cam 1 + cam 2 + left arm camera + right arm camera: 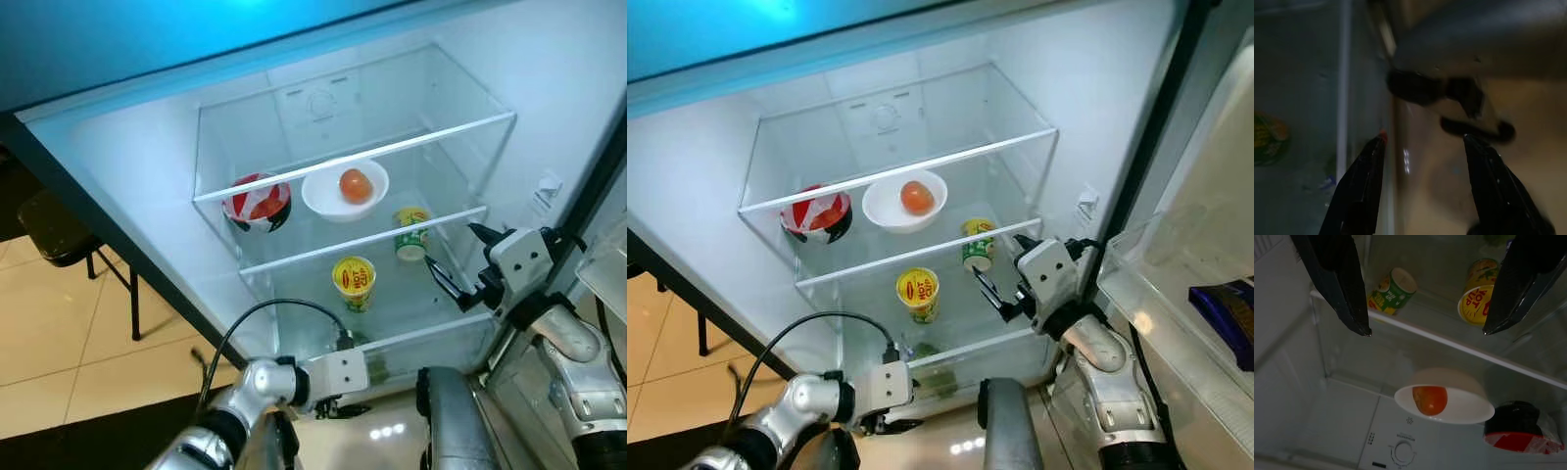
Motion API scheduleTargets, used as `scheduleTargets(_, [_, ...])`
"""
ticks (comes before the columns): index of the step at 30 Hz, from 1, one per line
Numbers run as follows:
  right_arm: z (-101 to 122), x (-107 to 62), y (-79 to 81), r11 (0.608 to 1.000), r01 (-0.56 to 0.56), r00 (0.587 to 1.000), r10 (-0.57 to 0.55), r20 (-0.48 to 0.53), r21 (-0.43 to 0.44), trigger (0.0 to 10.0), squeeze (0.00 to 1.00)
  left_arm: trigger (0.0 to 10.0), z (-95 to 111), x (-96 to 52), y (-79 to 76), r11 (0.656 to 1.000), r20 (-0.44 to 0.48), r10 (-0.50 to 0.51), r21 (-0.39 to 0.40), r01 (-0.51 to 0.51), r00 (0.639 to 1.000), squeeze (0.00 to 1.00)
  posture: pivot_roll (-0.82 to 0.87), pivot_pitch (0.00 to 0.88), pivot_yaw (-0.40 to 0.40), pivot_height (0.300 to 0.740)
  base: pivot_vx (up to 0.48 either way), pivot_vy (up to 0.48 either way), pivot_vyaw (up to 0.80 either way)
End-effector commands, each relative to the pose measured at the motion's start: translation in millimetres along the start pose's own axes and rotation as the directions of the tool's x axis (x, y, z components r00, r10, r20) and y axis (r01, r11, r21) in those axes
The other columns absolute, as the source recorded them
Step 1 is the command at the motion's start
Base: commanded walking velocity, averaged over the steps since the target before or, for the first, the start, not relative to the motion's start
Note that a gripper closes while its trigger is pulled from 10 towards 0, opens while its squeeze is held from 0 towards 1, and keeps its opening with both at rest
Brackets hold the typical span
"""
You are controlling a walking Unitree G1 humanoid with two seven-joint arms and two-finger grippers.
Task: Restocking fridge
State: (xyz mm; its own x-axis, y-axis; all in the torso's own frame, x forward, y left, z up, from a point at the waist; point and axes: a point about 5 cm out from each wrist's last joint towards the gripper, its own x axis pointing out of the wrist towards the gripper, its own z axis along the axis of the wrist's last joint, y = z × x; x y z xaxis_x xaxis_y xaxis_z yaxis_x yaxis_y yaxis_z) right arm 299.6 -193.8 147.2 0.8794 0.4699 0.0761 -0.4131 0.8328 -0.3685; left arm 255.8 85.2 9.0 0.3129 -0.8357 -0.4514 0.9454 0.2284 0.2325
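The open fridge has glass shelves (353, 162). On the middle shelf sit a white bowl (328, 196) holding an orange fruit (355, 184), and a red and white bowl (257, 203). A yellow cup and a green can (411, 233) stand on the shelf below. My right gripper (453, 264) is open and empty, inside the fridge at the right, just right of the green can. My left gripper (1422, 144) is open and empty, low by the fridge's bottom front edge.
The fridge door (1205, 294) stands open on the right, with a dark blue packet (1227, 313) in its door shelf. A dark stool (59, 230) stands on the tiled floor at the left. A green item (926, 352) lies in the bottom drawer.
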Motion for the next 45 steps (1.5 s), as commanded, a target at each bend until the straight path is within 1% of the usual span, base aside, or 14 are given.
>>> scheduleTargets(1, [-1, 2.9, 5.3, 0.999, -0.032, 0.999, 0.032, 0.005, 0.002, 10.0, 0.00, 10.0, -5, -1.8, -4.9, 0.997, 0.010, 0.052, -0.051, -0.051, 0.999, 0.00, -0.20, 0.083, 0.112, 0.550, 0.000, 0.000, 0.00])
scheduleTargets(3, [-1, 7.4, 5.5, 0.999, -0.055, 0.998, 0.055, 0.004, 0.000, 10.0, 0.00, 10.0, -9, -4.2, -12.0, 0.976, 0.046, 0.170, -0.143, -0.162, 0.984, 0.00, -0.17, 0.081, 0.090, 0.550, 0.000, 0.000, 0.00])
scheduleTargets(7, [-3, 12.9, 8.2, 0.996, -0.093, 0.996, 0.093, 0.001, 0.012, 10.0, 0.00, 10.0, -17, -18.9, -10.3, 0.886, 0.063, 0.380, -0.311, -0.343, 0.923, 0.00, -0.16, 0.077, 0.079, 0.550, 0.000, 0.000, 0.00])
scheduleTargets(12, [-7, 16.7, 13.9, 0.991, -0.127, 0.992, 0.128, -0.004, 0.032, 10.0, 0.00, 10.0, -25, -43.4, 0.3, 0.733, 0.070, 0.578, -0.482, -0.480, 0.813, 0.00, -0.13, 0.066, 0.062, 0.550, 0.000, 0.000, 0.00])
scheduleTargets(13, [-7, 16.7, 13.9, 0.991, -0.127, 0.992, 0.128, -0.004, 0.032, 10.0, 0.00, 10.0, -25, -43.4, 0.3, 0.733, 0.070, 0.578, -0.482, -0.480, 0.813, 0.00, -0.13, 0.066, 0.062, 0.550, 0.000, 0.000, 0.00])
scheduleTargets(18, [-15, 22.8, 14.4, 0.991, -0.127, 0.991, 0.129, -0.041, 0.049, 10.0, 0.00, 10.0, -38, -65.1, -9.4, 0.613, 0.066, 0.664, -0.618, -0.492, 0.745, 0.00, -0.11, 0.053, 0.042, 0.550, 0.000, 0.000, 0.00])
scheduleTargets(23, [-31, 26.5, 12.5, 0.993, -0.091, 0.985, 0.101, -0.137, 0.077, 10.0, 0.00, 10.0, -43, -71.9, -19.9, 0.541, 0.058, 0.700, -0.693, -0.476, 0.711, 0.00, -0.10, 0.046, 0.033, 0.550, 0.000, 0.000, 0.00])
scheduleTargets(25, [-50, 23.3, 20.9, 0.989, -0.086, 0.969, 0.111, -0.219, 0.120, 10.0, 0.00, 10.0, -44, -75.1, -20.7, 0.464, 0.051, 0.752, -0.749, -0.473, 0.657, 0.00, -0.10, 0.042, 0.025, 0.550, 0.000, 0.000, 0.00])
scheduleTargets(28, [-58, 20.3, 27.8, 0.983, -0.090, 0.961, 0.128, -0.244, 0.160, 10.0, 0.00, 10.0, -41, -75.0, -20.3, 0.466, 0.063, 0.758, -0.749, -0.471, 0.650, 0.00, -0.09, 0.042, 0.020, 0.550, 0.000, 0.000, 0.00])
scheduleTargets(33, [-69, 14.5, 39.4, 0.958, -0.094, 0.958, 0.161, -0.237, 0.273, 10.0, 0.00, 10.0, -36, -73.6, -19.5, 0.510, 0.082, 0.742, -0.712, -0.482, 0.665, 0.00, -0.08, 0.038, 0.015, 0.560, 0.000, 0.000, 0.00])
scheduleTargets(34, [-74, 12.1, 44.6, 0.949, -0.095, 0.955, 0.173, -0.243, 0.300, 10.0, 0.00, 10.0, -34, -72.6, -19.1, 0.535, 0.089, 0.730, -0.692, -0.485, 0.678, 0.00, -0.08, 0.036, 0.013, 0.565, 0.000, 0.000, 0.00])
scheduleTargets(35, [-74, 12.1, 44.6, 0.949, -0.095, 0.955, 0.173, -0.243, 0.300, 10.0, 0.00, 10.0, -34, -72.6, -19.1, 0.535, 0.089, 0.730, -0.692, -0.485, 0.678, 0.00, -0.08, 0.036, 0.013, 0.565, 0.000, 0.000, 0.00])
scheduleTargets(38, [-89, 4.2, 59.9, 0.929, -0.089, 0.936, 0.201, -0.290, 0.358, 10.0, 0.00, 10.0, -31, -68.8, -15.6, 0.603, 0.102, 0.683, -0.637, -0.480, 0.723, 0.00, -0.07, 0.028, 0.012, 0.580, 0.000, 0.000, 0.00])
scheduleTargets(45, [-103, -3.2, 70.6, 0.915, -0.076, 0.915, 0.222, -0.336, 0.395, 10.0, 0.00, 10.0, -34, -66.2, -12.7, 0.646, 0.066, 0.641, -0.586, -0.490, 0.765, 0.00, -0.07, 0.023, 0.013, 0.600, 0.000, 0.000, 0.00])
